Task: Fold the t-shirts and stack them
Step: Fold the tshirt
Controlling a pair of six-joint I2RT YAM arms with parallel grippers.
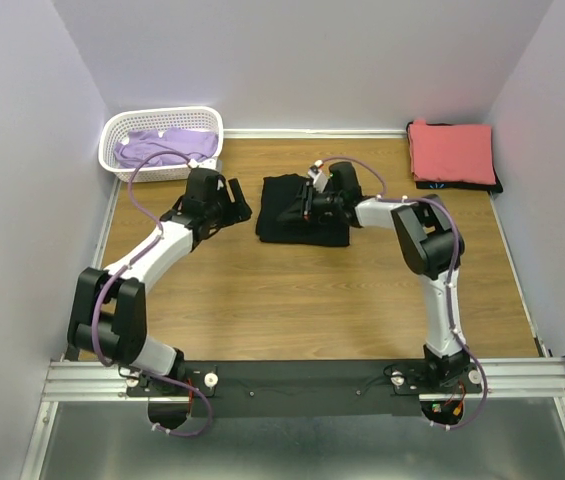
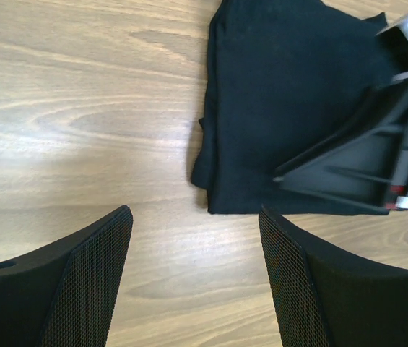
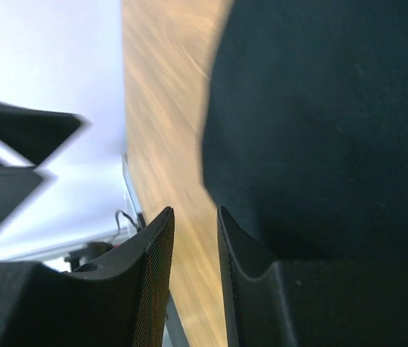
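Observation:
The plain black t-shirt (image 1: pixel 300 212) lies folded on the wooden table, mid-back. My right gripper (image 1: pixel 308 206) is low over its left part, jaws a narrow gap apart and holding nothing; in the right wrist view (image 3: pixel 195 217) wood shows between the fingers, with the black tee (image 3: pixel 319 123) beside them. My left gripper (image 1: pixel 239 207) is open and empty just left of the shirt; in its wrist view (image 2: pixel 195 217) the shirt (image 2: pixel 276 94) lies ahead, with the right gripper (image 2: pixel 377 163) on it. The coral-red tee (image 1: pixel 450 150) lies folded on a dark tee with a teal mark (image 1: pixel 459 185). The lavender tee (image 1: pixel 162 145) is in the basket.
The white lattice basket (image 1: pixel 112 150) stands at the back left corner. The red and dark stack sits at the back right, by the wall. Walls close in the table on three sides. Bare wood lies between the shirt and the arm bases.

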